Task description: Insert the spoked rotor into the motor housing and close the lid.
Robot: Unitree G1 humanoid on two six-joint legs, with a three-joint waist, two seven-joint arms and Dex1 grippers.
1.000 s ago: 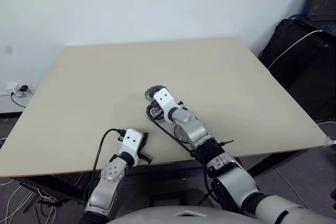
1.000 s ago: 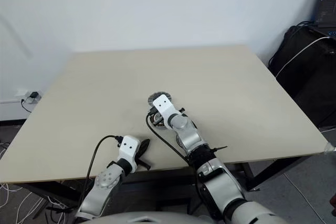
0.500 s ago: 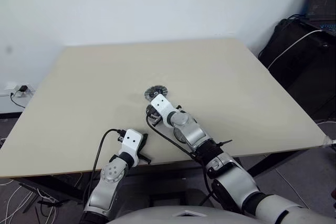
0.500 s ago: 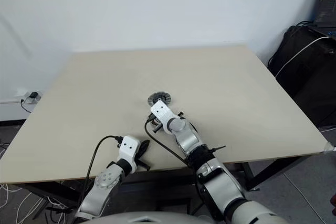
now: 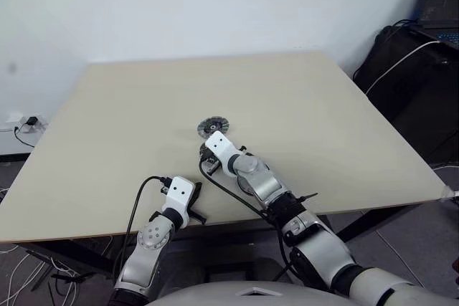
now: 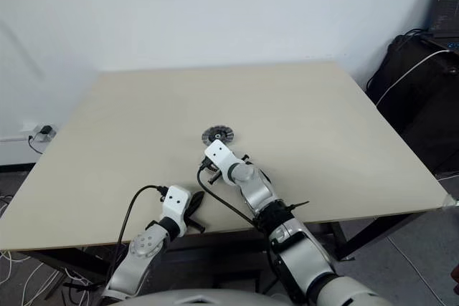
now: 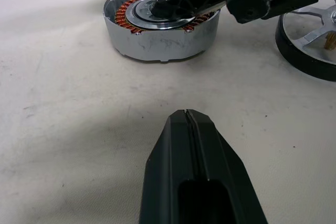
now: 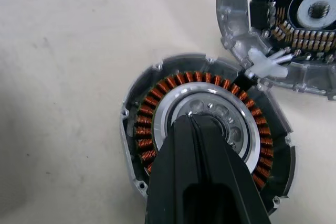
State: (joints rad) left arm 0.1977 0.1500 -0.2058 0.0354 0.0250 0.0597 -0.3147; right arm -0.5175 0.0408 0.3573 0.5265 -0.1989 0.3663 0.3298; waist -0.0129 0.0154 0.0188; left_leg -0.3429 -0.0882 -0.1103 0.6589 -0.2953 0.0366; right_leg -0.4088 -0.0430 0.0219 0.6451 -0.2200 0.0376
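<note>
The spoked rotor [image 5: 212,126] lies flat on the counter [image 5: 323,105], just this side of the motor housing [image 8: 210,111] and close beside it. It looks like a small, stiff metal disc, probably heavy for its size and smooth at the rim, so I would expect it to slip from a loose pinch. The outer rim seems the safest hold, two fingers across it, keeping off the fine parts inside the ring. It may also tug towards the housing if magnets are involved, though that is only a guess. Starting at the left, the left hand [image 7: 186,115] hangs low over the counter near its front edge, its fingers pressed together on nothing and aimed towards the housing from a little way off. The right arm reaches further out and angles down. The right hand [image 8: 191,121] is likewise pinched together and empty, its tip set on the silver centre of the housing inside the ring of copper windings. A round cover, which I take for the lid [image 7: 310,30], rests near the housing.
</note>
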